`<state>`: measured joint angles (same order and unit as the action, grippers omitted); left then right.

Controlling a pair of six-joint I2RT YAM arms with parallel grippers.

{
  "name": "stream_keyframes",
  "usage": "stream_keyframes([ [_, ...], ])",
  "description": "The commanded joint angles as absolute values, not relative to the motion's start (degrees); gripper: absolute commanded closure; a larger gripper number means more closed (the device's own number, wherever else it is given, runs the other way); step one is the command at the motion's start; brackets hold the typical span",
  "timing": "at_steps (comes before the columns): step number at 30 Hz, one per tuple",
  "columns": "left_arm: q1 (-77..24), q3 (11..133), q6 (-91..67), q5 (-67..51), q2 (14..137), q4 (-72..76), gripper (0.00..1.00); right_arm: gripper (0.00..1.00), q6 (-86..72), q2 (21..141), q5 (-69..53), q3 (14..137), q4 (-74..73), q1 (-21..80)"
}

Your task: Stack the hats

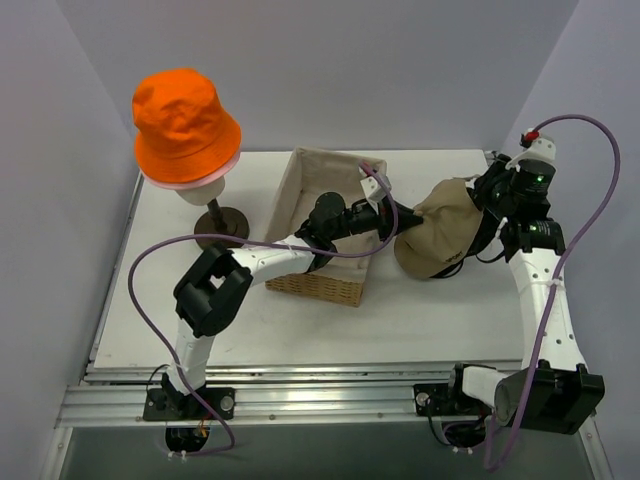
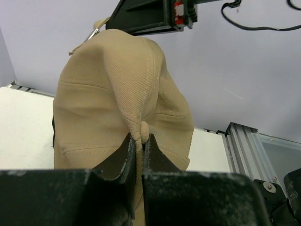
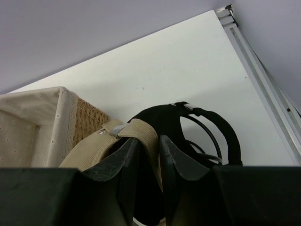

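Tan cap (image 1: 440, 225): cotton twill with stitched seams, its dome pulled long between the two grippers. It sits over the right half of the table (image 1: 420, 320), just right of the basket (image 1: 320, 285). In the left wrist view the crown (image 2: 117, 94) rises upright and folds in along one seam. Its brim is hard to make out in any view.

Left gripper (image 1: 400, 218) reaches across the basket's right corner. Its fingers are pressed together on a fold of crown fabric at the top button (image 2: 140, 139).

Right gripper (image 1: 483, 200) is at the cap's far side, fingertips hidden by the cap from above. In its own view the fingers (image 3: 149, 141) are closing on the cap's webbing back strap (image 3: 136, 132), next to a small metal buckle.

Black cap (image 3: 155, 115) lies below the strap, on the table beside the basket. Only its back arch and a thin dark strap show, and the fingers cut off the rest. Whether the two caps touch cannot be told.

Orange hat (image 1: 183, 120): a soft bucket shape on the cream head (image 1: 203, 195) near the table's far left corner. The rim of the pink hat (image 1: 190, 185) peeks out under its brim, the rest covered. The head stands on a thin post with a dark round foot (image 1: 222, 225).

The basket is woven wicker with a pale cloth lining (image 1: 320, 175), and the left arm hides part of its inside.
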<state>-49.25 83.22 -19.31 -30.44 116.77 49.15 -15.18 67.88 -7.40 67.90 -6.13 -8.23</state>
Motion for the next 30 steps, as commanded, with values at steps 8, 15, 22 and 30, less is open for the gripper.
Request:
stream_keyframes([
  [8,-49.4,88.1,-21.9,-30.5,121.9,56.1,0.95,0.81,-15.2,64.7,1.8,66.8,-6.9,-8.6],
  [15,-49.5,91.6,-22.6,-31.0,125.3,56.9,0.88,0.82,-15.8,66.8,3.5,65.6,-4.9,-8.7],
  [22,-49.4,92.6,-22.3,-30.4,127.4,56.6,0.81,0.81,-15.3,66.6,3.5,64.3,-4.6,-8.7],
  [30,-49.5,94.0,-22.8,-30.1,129.0,56.2,0.68,0.79,-14.7,68.2,3.4,64.1,-4.9,-9.1],
])
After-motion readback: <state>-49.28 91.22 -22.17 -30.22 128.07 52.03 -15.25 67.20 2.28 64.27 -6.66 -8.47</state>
